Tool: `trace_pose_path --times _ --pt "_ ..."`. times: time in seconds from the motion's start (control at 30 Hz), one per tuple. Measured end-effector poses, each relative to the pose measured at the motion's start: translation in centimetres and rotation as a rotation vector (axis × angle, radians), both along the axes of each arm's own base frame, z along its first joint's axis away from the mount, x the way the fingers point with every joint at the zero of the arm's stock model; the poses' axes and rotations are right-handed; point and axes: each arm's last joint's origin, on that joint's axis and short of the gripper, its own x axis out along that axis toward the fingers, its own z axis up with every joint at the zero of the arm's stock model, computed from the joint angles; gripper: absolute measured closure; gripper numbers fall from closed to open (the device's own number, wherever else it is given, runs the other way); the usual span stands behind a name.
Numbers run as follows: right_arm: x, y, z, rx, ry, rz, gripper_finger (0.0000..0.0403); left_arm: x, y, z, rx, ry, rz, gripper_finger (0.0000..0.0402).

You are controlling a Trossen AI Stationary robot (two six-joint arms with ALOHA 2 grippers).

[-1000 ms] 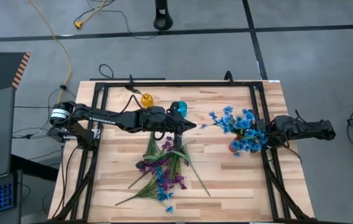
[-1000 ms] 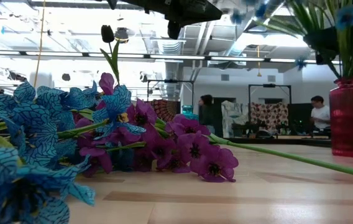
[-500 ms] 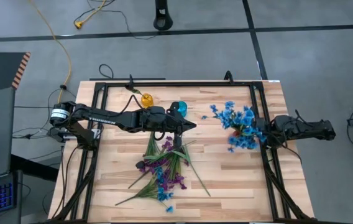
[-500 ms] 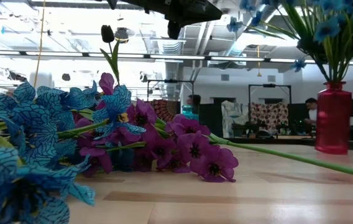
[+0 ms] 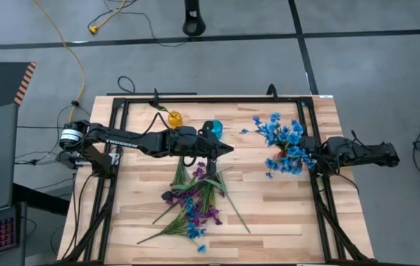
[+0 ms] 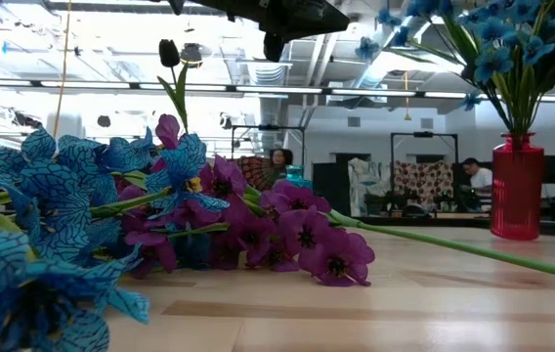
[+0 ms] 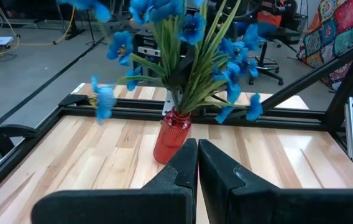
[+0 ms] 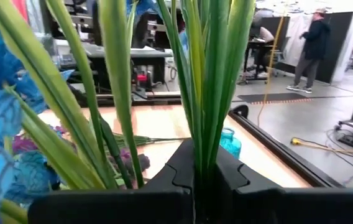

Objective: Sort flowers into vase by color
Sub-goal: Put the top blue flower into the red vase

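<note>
- While the left gripper [image 5: 228, 149] hangs clenched and empty above the mixed pile of blue and purple flowers [image 5: 192, 198] at mid-table, nothing on that side has changed.
- At the right edge, the right gripper [image 5: 312, 158], clamped on the stems of the blue bunch [image 5: 281, 140], has drawn bunch and red vase [image 6: 517, 188] toward the back of the table over 1 second.
- Judged so, blue sorting is advancing; the pile waits.

A robotics lab or open workshop: the wooden surface [image 5: 269, 214] sits in a black metal frame [image 5: 313, 148] on grey concrete floor [image 5: 373, 66] with trailing cables [image 5: 77, 59]; beyond are exposed ceiling ducts [image 6: 258, 73], workstations and people [image 8: 316, 43].
</note>
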Motion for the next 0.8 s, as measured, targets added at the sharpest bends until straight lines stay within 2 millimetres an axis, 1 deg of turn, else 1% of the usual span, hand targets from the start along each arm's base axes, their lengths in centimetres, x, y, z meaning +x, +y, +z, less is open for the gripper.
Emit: trace_pose_path --times 0.13,0.33,0.57,0.8 --pt "-0.04 -0.13 -0.15 -0.002 0.016 -0.047 0.0356 0.00 0.00 0.00 -0.016 -0.001 0.004 0.0401" --pt "-0.05 -0.17 -0.16 -0.007 0.019 -0.061 0.0355 0.00 0.00 0.00 -0.025 -0.002 0.005 0.0401" --pt "-0.12 -0.34 -0.22 -0.009 0.026 -0.124 0.0355 0.00 0.00 0.00 -0.025 -0.002 0.005 0.0401" --pt "-0.13 -0.35 -0.33 -0.008 0.037 -0.126 0.0355 0.00 0.00 0.00 -0.025 -0.002 0.006 0.0401"
